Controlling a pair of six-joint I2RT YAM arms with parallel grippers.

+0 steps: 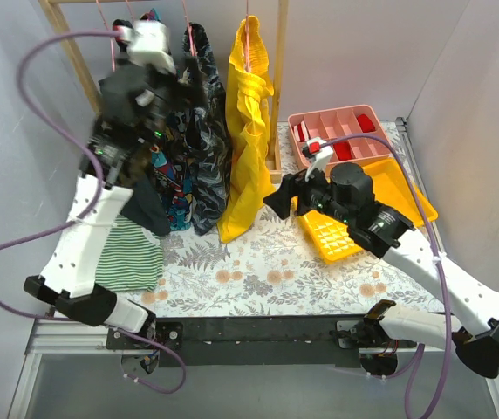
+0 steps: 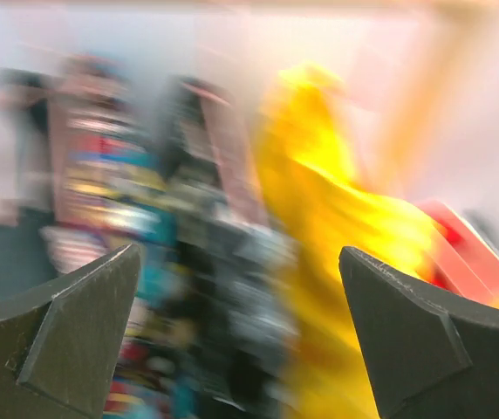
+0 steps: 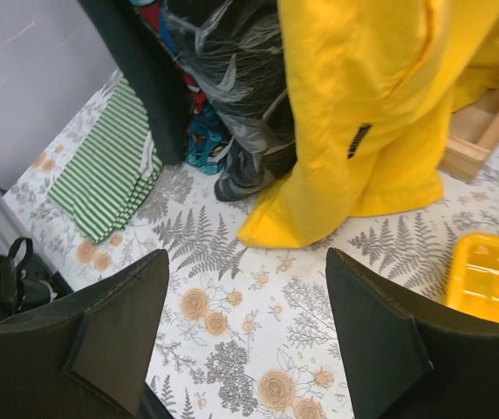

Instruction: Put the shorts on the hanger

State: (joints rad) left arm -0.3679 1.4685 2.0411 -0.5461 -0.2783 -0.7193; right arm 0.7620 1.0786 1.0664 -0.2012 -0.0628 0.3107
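Note:
The dark shorts (image 1: 149,209) hang at the left end of the wooden rack, below my raised left arm; they also show as a dark strip in the right wrist view (image 3: 140,78). A thin pink hanger wire (image 1: 112,57) shows above them, and the rest of it is hidden behind the arm. My left gripper (image 1: 173,92) is up by the hanging garments; its wrist view is blurred, with the jaws wide apart and empty. My right gripper (image 1: 284,199) (image 3: 245,253) is open and empty, well above the floral tablecloth in front of the yellow garment (image 1: 245,131).
A multicoloured garment (image 1: 173,188) and a black-and-grey patterned garment (image 1: 208,148) hang between the shorts and the yellow one. A green striped cloth (image 1: 127,253) lies at the left. A yellow tray (image 1: 337,231) and a pink compartment box (image 1: 337,131) sit at the right.

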